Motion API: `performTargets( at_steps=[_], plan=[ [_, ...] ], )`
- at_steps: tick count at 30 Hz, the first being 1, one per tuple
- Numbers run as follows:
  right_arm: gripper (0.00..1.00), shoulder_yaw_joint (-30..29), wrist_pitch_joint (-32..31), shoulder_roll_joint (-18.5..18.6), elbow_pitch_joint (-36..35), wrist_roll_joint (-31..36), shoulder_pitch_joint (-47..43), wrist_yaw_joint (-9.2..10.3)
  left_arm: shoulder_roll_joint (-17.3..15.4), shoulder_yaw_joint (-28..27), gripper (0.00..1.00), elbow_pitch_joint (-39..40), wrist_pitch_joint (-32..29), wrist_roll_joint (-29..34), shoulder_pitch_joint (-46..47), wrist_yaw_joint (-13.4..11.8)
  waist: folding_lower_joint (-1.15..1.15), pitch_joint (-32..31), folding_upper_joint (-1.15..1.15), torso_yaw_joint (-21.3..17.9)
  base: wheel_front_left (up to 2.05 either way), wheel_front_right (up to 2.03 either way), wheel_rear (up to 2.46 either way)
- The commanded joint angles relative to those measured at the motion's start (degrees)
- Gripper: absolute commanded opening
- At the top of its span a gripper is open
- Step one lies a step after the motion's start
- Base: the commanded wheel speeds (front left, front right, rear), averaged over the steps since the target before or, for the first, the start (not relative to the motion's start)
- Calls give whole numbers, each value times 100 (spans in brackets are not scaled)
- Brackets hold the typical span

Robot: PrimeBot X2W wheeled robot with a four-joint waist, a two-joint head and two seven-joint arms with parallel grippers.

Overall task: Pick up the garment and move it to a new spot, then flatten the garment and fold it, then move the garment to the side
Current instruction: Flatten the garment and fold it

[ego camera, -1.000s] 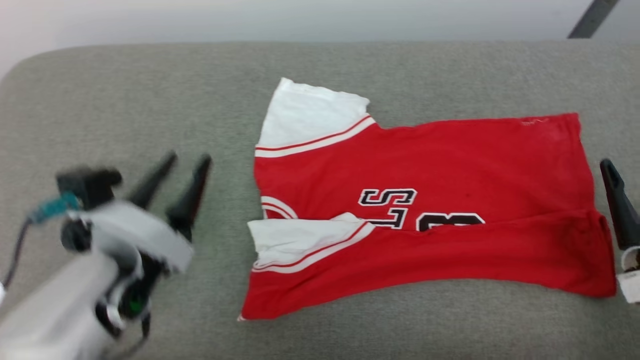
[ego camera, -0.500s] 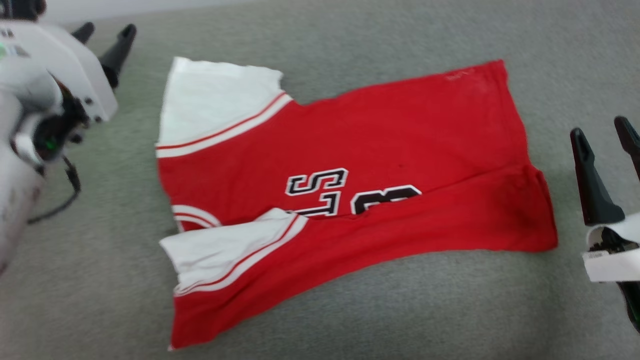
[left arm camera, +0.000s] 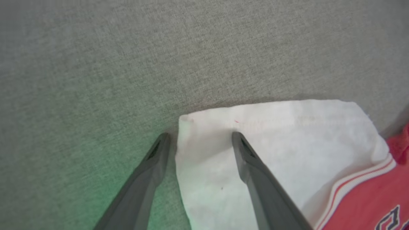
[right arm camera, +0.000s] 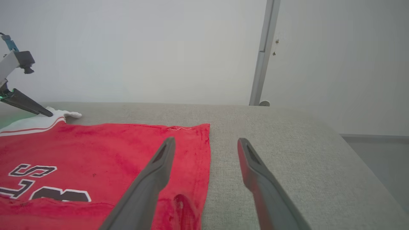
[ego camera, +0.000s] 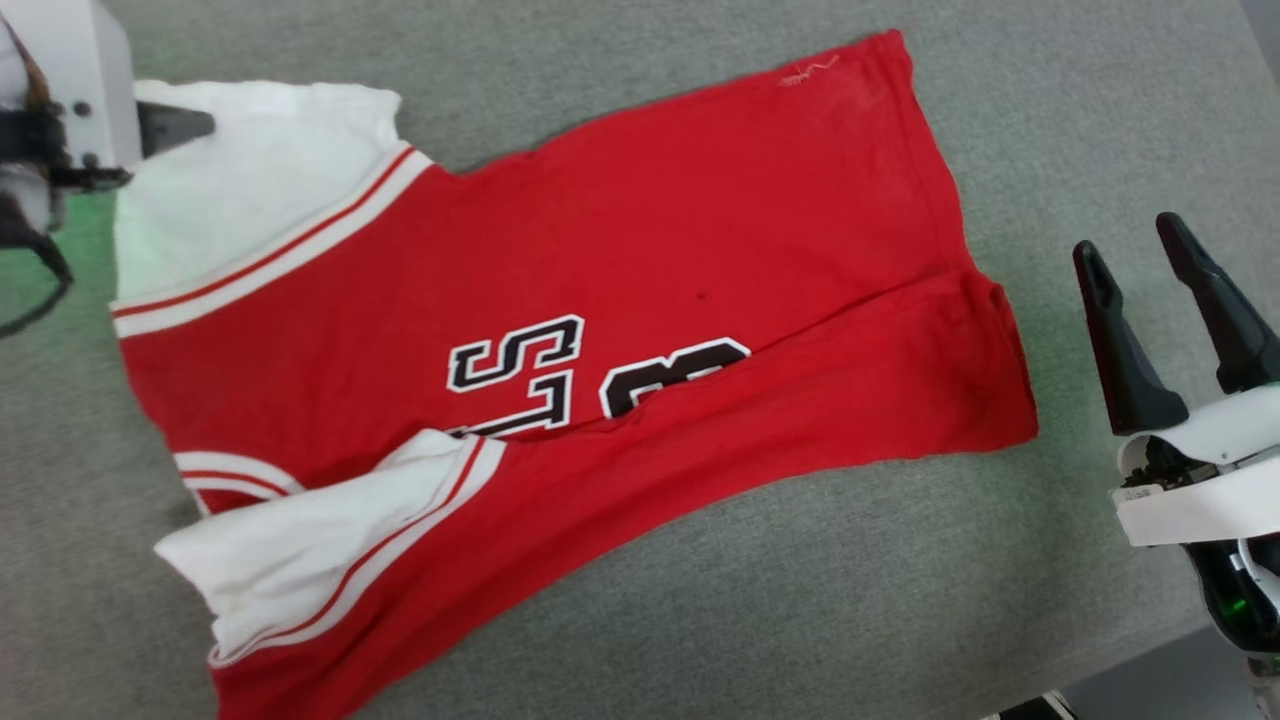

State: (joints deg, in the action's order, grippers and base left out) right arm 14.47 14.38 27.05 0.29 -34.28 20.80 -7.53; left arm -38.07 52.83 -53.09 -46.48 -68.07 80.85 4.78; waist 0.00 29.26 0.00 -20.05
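Jersey [ego camera: 600, 250], partly folded, centre frame. My left gripper [left arm camera: 200, 135], fingers spread, straddles its white upper-left corner, ready to pinch; right gripper [ego camera: 1128, 238], also spread, waits beside the right hem.

The grey cloth-covered worktop [ego camera: 800, 600] lies bare along its near side and in the strip between the hem of the garment [ego camera: 600, 250] and the right pincer [ego camera: 1130, 236], which stands spread near that hem, apart from it. The garment lies across the middle as the one low obstacle, its near white sleeve rumpled. At the far sleeve corner the left pincer [left arm camera: 200, 134] is spread, one finger over the sleeve and the other over bare cloth; a grey post [right arm camera: 263, 54] rises behind the worktop's far edge.
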Motion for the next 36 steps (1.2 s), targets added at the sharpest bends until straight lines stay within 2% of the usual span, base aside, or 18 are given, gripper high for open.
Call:
performTargets(
  at_steps=[1, 2, 4, 5, 6, 10, 14, 19, 23, 30, 35, 36],
  plan=[
    [100, 35, 41, 35, 23, -32, 91, 9, 33, 136, 100, -108, -151, 94, -59, 18, 0, 159, 0, -159, 0, 0, 0],
    [100, 44, 38, 61, 33, -40, 112, 9, 47, 177, 100, -132, -203, 118, -60, 36, 0, 163, 0, -160, 0, 0, 0],
    [100, 67, 47, 110, 34, -39, 141, 9, 130, 152, 50, -200, -291, 18, -83, 67, 0, 165, 0, -140, 0, 0, 0],
    [100, 90, 48, 155, 31, -43, 171, 9, 189, 163, 36, -205, -346, -9, -96, 93, 0, 169, 0, -121, 0, 0, 0],
    [100, 135, 17, 223, 22, -44, 239, 9, 228, 175, 1, -205, -368, -19, -103, 109, 0, 174, 0, -96, 0, 0, 0],
    [100, 397, -619, 532, 79, -186, 762, 9, 291, 204, 0, -189, -324, -2, 15, 178, 0, 223, 0, 28, 0, 0, 0],
    [100, 898, -1844, 788, 355, -465, 1784, 9, 470, 207, 0, -51, -247, 3, 239, 233, 0, 403, 0, 229, 0, 0, 0],
    [100, 1574, -3420, 782, 1252, -1159, 3196, 9, 626, 308, 0, 40, -109, 82, 327, 260, 0, 517, 0, 502, 0, 0, 0],
    [100, 1874, -4341, 718, 2156, -1452, 4085, 9, 807, 329, 0, 109, -50, 7, 382, 279, 0, 591, 0, 729, 0, 0, 0],
    [100, 2425, -5202, 543, 3299, -1600, 4909, 9, 894, 467, 0, 306, -26, -52, 483, 273, 0, 707, 0, 904, 0, 0, 0],
    [100, 2782, -5423, 502, 3533, -1806, 4972, 8, 905, 551, 0, 398, -8, -97, 483, 273, 0, 726, 0, 964, 0, 0, 0],
    [44, 2836, -5362, 509, 3533, -1853, 4973, 8, 916, 570, 0, 420, 11, -113, 465, 273, 0, 715, 0, 987, 0, 0, 0]
  ],
)
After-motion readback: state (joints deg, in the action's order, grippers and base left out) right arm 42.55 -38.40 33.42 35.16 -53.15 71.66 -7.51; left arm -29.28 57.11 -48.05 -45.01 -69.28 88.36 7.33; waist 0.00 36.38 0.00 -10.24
